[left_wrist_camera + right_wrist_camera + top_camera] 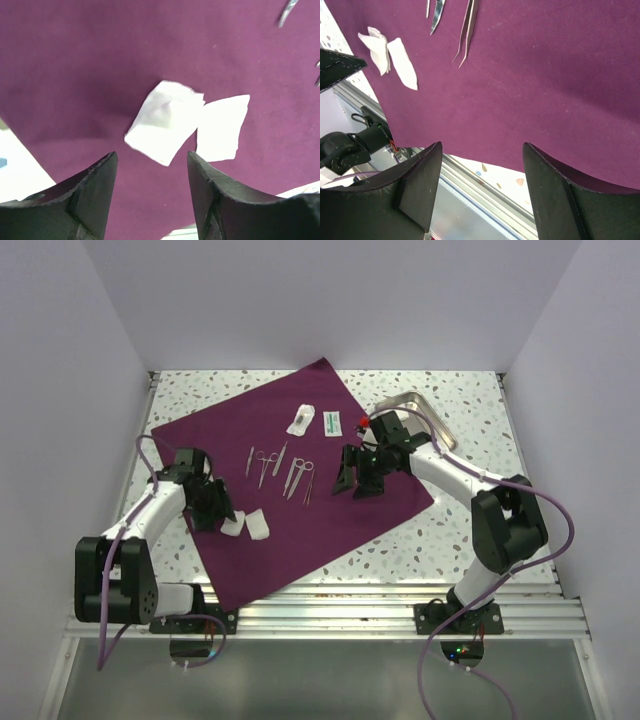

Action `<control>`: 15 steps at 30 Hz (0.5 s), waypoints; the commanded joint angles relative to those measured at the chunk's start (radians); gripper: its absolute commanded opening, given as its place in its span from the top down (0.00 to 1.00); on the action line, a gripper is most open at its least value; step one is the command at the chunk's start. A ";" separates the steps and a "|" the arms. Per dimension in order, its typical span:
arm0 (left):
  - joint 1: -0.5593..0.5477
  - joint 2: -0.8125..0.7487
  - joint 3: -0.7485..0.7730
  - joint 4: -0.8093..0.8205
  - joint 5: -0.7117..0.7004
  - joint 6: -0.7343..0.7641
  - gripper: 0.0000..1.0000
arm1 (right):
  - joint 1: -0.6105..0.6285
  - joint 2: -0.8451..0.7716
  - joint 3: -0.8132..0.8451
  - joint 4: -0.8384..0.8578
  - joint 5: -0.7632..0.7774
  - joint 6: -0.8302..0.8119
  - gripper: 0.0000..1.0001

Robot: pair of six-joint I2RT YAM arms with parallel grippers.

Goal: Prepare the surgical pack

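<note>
The surgical pack drape [380, 505] is a large purple-maroon sheet spread flat on the table, seen also in the left wrist view [90, 75] and the right wrist view [545, 90]. My left gripper [212, 508] [152, 165] is open and empty, just above the drape near two white gauze squares [250, 525] [165, 122]. My right gripper [355, 480] [480, 160] is open and empty, above the drape's right part.
Steel scissors and forceps [280, 468] lie in the drape's middle, tweezers [467, 35] show in the right wrist view. Two small packets [315, 421] lie near the drape's far corner. A shiny steel tray [425, 412] sits behind the right arm.
</note>
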 commanded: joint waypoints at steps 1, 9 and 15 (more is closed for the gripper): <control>-0.001 -0.029 -0.004 -0.033 -0.019 -0.110 0.39 | 0.005 -0.010 -0.011 0.027 -0.033 -0.005 0.31; 0.011 -0.011 -0.045 0.019 -0.027 -0.154 0.53 | 0.005 -0.013 -0.005 0.021 -0.031 -0.008 0.31; 0.013 0.020 -0.028 0.033 -0.042 -0.153 0.56 | 0.006 -0.012 -0.007 0.021 -0.031 -0.011 0.30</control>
